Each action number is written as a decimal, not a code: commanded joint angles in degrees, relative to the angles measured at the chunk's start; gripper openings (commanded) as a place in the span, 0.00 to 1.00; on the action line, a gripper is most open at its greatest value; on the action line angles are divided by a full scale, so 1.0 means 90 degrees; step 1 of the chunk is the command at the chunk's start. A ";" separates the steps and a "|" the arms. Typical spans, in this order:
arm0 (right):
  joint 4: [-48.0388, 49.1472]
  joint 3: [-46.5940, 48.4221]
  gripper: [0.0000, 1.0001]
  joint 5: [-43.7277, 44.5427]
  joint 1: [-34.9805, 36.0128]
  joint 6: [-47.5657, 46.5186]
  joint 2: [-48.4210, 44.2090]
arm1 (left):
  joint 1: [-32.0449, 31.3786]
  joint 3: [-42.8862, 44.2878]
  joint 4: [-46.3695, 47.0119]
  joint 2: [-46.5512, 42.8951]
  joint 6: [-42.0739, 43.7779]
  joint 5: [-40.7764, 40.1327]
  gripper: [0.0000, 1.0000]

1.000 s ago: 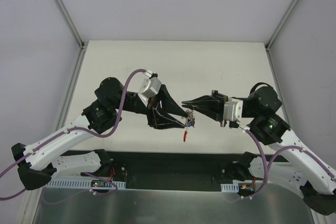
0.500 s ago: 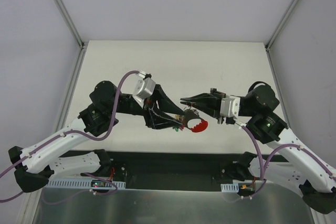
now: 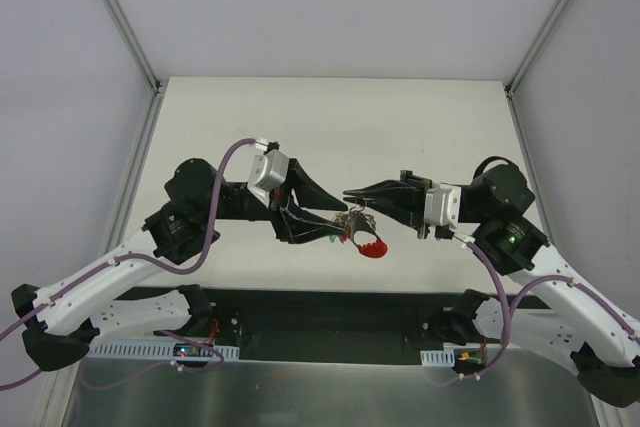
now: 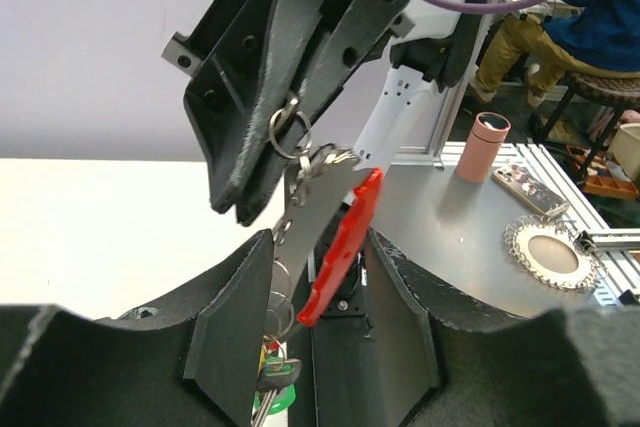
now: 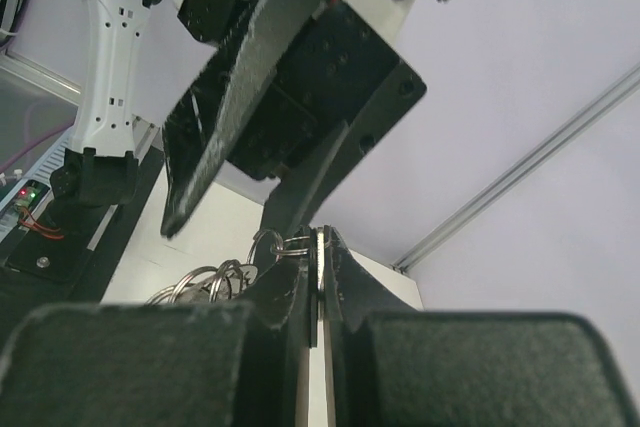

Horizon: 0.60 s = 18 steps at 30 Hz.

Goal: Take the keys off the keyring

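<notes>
The keys (image 3: 354, 220) hang in mid-air above the table between both grippers. My right gripper (image 3: 350, 194) is shut on the keyring (image 4: 288, 129), pinching its thin silvery edge (image 5: 318, 252) between its fingertips (image 5: 335, 247). From the ring dangle a flat silver blade (image 4: 315, 207) and a red plastic piece (image 4: 340, 247), which sticks out to the right in the top view (image 3: 372, 247). My left gripper (image 3: 346, 224) stands open around the bunch. Green- and yellow-headed keys (image 4: 268, 372) lie against its left finger (image 4: 235, 327). Several small rings (image 5: 200, 282) show beside the right gripper (image 5: 320, 237).
The cream table (image 3: 400, 117) lies under the arms, bounded by grey frame posts (image 3: 135, 47). A black trough (image 3: 320, 317) runs along the near edge. Behind, on a metal bench, stand a pink tumbler (image 4: 488, 145), a phone (image 4: 530, 187) and a round chain-edged disc (image 4: 548, 252).
The red piece has swung from hanging straight down out to the right. The left gripper has shifted slightly left, with the right one keeping its pinch on the ring.
</notes>
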 commanded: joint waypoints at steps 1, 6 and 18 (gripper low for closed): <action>0.0826 0.0065 0.01 -0.0197 0.0086 0.0210 -0.0064 | -0.0053 0.0258 0.0441 0.0268 0.0091 0.0154 0.41; 0.0856 -0.0004 0.01 -0.0138 0.0096 0.0220 -0.0064 | -0.0053 0.0219 0.0724 0.0405 0.0072 0.0203 0.41; 0.0846 -0.0111 0.01 -0.0080 0.0105 0.0220 -0.0044 | -0.0053 0.0112 0.0920 0.0219 0.0053 0.0163 0.40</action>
